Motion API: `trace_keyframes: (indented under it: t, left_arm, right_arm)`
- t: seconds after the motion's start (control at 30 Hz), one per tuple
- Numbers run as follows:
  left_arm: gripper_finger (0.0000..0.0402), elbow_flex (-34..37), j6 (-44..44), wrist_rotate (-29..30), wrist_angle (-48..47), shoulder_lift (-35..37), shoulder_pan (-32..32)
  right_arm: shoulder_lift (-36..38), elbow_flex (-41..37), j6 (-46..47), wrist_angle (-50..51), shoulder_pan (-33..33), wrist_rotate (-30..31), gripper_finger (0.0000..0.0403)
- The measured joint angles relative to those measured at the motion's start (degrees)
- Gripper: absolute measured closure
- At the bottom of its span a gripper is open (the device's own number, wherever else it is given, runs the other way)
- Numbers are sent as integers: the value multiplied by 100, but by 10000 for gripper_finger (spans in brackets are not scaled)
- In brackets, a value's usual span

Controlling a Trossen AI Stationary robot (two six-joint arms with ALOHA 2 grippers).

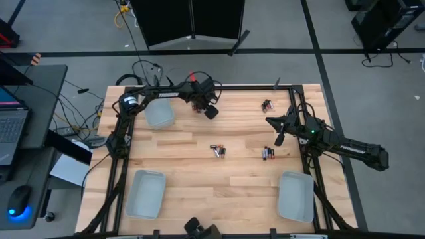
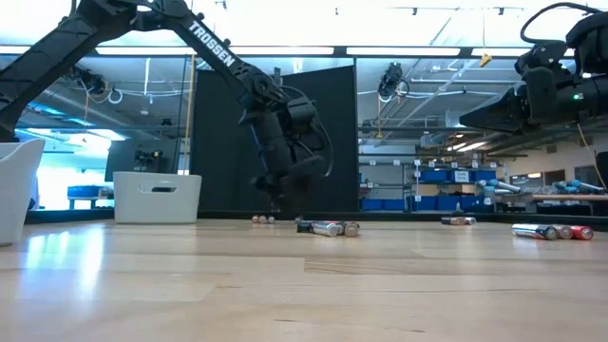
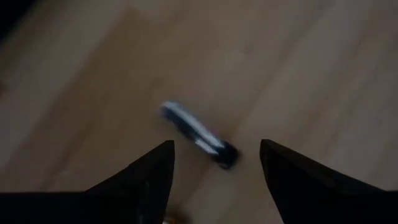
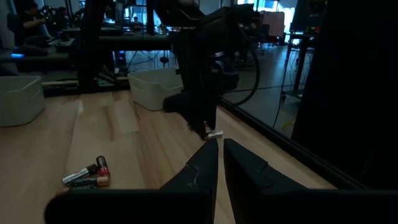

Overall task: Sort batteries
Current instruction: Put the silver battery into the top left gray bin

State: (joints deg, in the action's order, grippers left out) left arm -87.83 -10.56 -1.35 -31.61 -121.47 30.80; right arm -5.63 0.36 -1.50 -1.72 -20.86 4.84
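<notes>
- The left hand [image 1: 199, 106] hangs low over the far part of the counter [image 1: 232, 179], just right of the far-left tray [image 1: 159, 114]; its fingers [image 3: 149, 177] are spread wide, with nothing between them.
- In the left wrist view one silvery battery with a dark end [image 3: 199, 135] lies on the wood below and between the spread fingers, not touched by them; the right wrist view shows a small pale cell [image 4: 214, 134] on the wood under that hand.
- The right hand [image 1: 279, 138] is held above the right side of the counter, raised clear of the wood; its fingers [image 4: 202, 165] are pressed nearly together and hold nothing.
- The batteries lie in loose clusters on the bare wood: one cluster in the middle of the counter [image 1: 218, 151]; one to its right, just below the right hand [image 1: 268, 153]; one toward the far edge, right [image 1: 267, 104] of centre.
- In the low view the middle cluster [image 2: 328, 228] lies flat just beside the left arm, two small cells [image 2: 262, 218] sit farther back, and more cells lie at the right [image 2: 551, 231].
- A pale grey tray stands at the near-left corner [image 1: 145, 194] and another at the near-right corner [image 1: 295, 196]; whether any tray holds batteries I cannot tell.
</notes>
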Motion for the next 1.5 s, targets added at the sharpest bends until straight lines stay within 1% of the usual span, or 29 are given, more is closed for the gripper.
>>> trace_keyframes:
  t: [0.1,0.4,0.6,0.73,0.93,1.0,1.13,1.23,1.37,1.5]
  left_arm:
    - [159,0,-89,213,35,-1,31]
    - [182,-31,-233,187,58,-201,64]
    - [201,-26,-130,319,31,-203,64]
    - [238,-28,170,344,-49,-206,69]
    - [332,-70,922,298,-286,-212,67]
    - [355,-72,1133,300,-341,-211,52]
    - [356,-63,1451,315,-393,-141,30]
    - [356,-61,1485,324,-571,-22,5]
    - [356,-79,1496,460,-639,414,-57]
    - [356,-79,1522,692,-1093,925,-131]
  right_arm:
    - [0,2,0,-2,0,0,364]
    - [2,0,1,-2,-2,0,364]
    - [2,2,2,-2,0,0,364]
    - [2,1,0,-1,-1,0,364]
    - [1,2,0,0,-1,-1,364]
    - [2,0,0,-2,-2,0,364]
    - [2,2,0,0,0,0,364]
    - [2,2,1,0,-1,0,364]
    - [2,2,2,-2,0,0,364]
    - [1,2,2,0,-1,0,364]
